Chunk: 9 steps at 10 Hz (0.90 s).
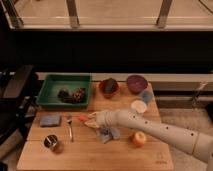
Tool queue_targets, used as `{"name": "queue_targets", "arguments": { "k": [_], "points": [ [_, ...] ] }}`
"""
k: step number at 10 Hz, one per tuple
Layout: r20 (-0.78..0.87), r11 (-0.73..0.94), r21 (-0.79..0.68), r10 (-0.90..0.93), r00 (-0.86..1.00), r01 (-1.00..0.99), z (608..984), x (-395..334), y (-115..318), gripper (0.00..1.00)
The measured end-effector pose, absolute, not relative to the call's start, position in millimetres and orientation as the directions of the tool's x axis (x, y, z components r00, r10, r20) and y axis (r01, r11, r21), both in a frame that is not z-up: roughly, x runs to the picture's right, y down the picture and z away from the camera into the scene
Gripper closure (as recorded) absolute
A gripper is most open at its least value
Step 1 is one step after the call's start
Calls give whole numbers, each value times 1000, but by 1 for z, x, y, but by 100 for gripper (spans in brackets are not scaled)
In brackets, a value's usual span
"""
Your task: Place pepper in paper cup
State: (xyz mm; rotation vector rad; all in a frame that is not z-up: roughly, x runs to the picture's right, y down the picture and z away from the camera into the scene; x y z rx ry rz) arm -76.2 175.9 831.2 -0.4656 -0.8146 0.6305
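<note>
Your gripper [93, 120] is low over the left-middle part of the light wooden table [100, 159], at the end of the white arm that reaches in from the right. The small slim red-orange pepper [82, 118] is just at its tip, on the side away from the arm, touching it or almost touching. The jaws are shut, but I cannot tell whether they have hold of the pepper.

I think the first risk is a poor grip. If you catch only the thin pointed end, the pepper may turn or slip out during the carry.

The small round white paper cup [138, 106] stands well apart to the right, just beside the small bluish cup [146, 96]. Its mouth is only a little wider than the pepper is long. If the pepper arrives lying flat, it could catch on the rim, or push the light cup over. A wide swing of the arm could also knock the bluish cup or the round yellow-orange fruit [138, 138] near the front edge.

Some things you cannot check from here. The arm covers the table under it. Something pale shows just below the gripper, but it is hard to make out. The crumpled blue-grey thing [107, 134] by the arm is unclear too. The inside of the paper cup does not show.
</note>
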Motion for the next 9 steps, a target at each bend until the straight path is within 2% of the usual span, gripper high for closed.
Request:
{"name": "queue_targets", "arguments": {
  "k": [9],
  "points": [
    [507,673,-621,736,449,-401,820,-32,183,100]
  ]
}}
